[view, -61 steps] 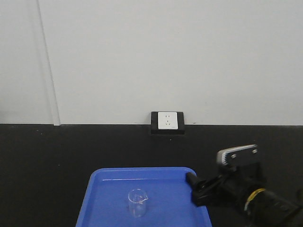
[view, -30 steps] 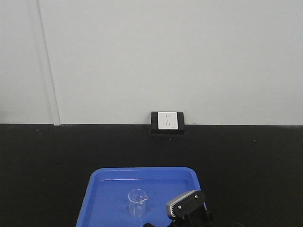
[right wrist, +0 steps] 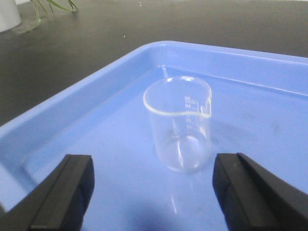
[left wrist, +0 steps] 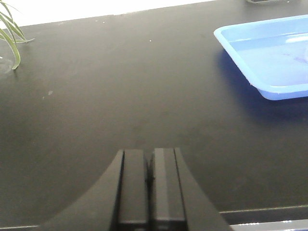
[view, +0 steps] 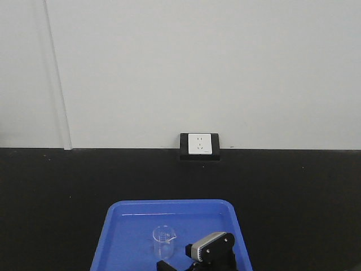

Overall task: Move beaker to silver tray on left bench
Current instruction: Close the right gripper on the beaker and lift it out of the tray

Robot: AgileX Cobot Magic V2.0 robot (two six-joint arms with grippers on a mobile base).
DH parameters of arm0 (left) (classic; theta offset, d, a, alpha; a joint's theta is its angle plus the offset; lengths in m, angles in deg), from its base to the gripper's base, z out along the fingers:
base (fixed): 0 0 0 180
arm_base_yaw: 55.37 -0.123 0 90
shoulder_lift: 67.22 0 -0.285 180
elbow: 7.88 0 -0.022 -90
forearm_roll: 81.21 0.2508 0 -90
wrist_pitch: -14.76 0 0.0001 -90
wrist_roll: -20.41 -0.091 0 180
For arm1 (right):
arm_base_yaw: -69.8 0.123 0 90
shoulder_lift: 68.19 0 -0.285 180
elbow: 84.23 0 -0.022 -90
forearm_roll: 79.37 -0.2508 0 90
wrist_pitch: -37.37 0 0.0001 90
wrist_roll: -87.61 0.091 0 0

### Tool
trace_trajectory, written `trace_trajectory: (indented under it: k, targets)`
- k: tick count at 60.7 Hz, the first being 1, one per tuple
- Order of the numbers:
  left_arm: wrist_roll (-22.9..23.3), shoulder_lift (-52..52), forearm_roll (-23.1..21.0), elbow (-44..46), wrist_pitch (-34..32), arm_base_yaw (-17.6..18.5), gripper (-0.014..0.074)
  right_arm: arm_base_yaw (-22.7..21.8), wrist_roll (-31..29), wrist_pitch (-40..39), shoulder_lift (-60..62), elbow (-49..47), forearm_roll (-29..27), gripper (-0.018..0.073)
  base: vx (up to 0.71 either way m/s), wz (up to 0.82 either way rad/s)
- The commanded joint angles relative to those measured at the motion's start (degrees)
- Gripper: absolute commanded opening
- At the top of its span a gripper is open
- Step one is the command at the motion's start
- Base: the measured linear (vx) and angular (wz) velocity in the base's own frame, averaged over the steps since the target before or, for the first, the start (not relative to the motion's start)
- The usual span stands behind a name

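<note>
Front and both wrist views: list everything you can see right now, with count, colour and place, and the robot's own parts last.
beaker: one, clear glass, upright inside the blue tray
blue tray: one, blue plastic, on the black bench near its front edge
silver tray: none in view
black bench: one, matte black, against the white wall
wall socket: one, white in a black frame, at the back of the bench
plant: one, green leaves, far left on the bench
right pincer: one, black, open, low over the blue tray, beaker just ahead of its gap, untouched
left pincer: one, black, shut, over bare bench left of the blue tray
</note>
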Motion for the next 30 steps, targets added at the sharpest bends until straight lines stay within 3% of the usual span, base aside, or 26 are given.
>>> trace_trajectory:
  k: [1, 12, 30]
  targets:
    - [0.10, -0.42, -0.16, -1.14, -4.32, 0.33, 0.0001, -0.12, 1.67, -3.69, 1.44, -4.65, 0.34, 0.0570, 0.00, 0.00]
    - [0.10, -0.42, -0.16, -1.14, -4.32, 0.33, 0.0001, -0.12, 1.67, 2.64, -2.20, -11.33, 0.34, 0.0570, 0.00, 0.00]
    - [0.10, -0.42, -0.16, -1.14, -4.32, 0.33, 0.0001, -0.12, 3.65, 4.27, -7.07, -19.47, 1.24, 0.0568, 0.00, 0.00]
